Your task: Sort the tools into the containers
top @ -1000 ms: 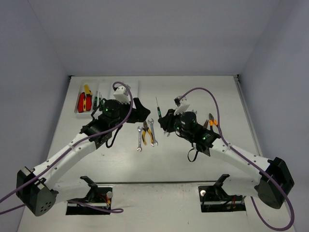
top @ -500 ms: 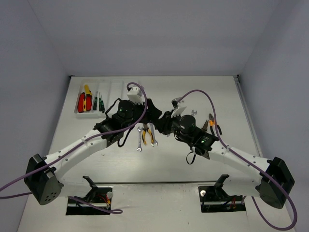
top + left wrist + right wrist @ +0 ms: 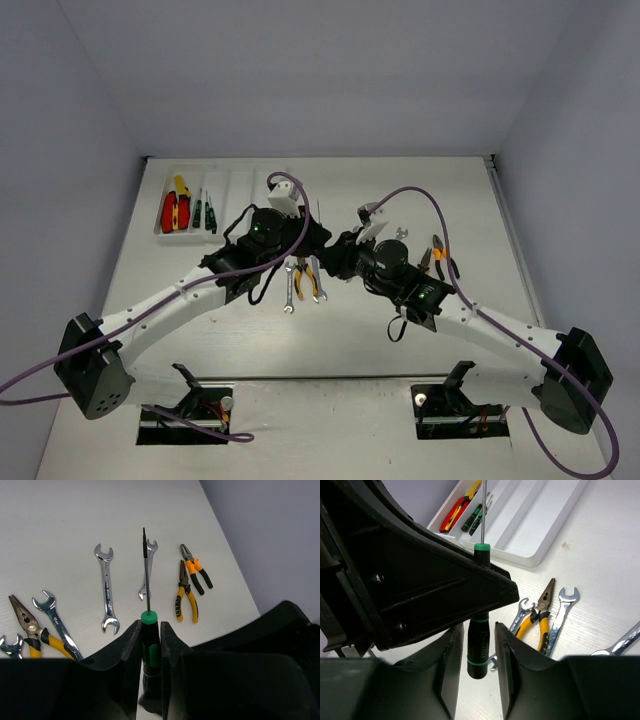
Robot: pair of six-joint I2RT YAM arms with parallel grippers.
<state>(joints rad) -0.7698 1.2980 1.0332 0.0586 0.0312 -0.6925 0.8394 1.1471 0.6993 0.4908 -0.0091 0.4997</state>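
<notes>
Left gripper point(image 3: 150, 632) pinches screwdriver point(image 3: 149, 617) handle between fingertips; shaft juts beyond.

Robotics lab cell: white table point(image 3: 330, 185) between plain grey walls point(image 3: 300, 70).

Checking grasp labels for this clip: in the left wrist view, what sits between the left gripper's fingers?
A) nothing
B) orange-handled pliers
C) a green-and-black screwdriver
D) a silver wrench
C: the left gripper is closed on the green-and-black handle of the screwdriver. The shaft sticks out ahead of the fingers, while the wrenches and pliers lie loose on the table.
</notes>
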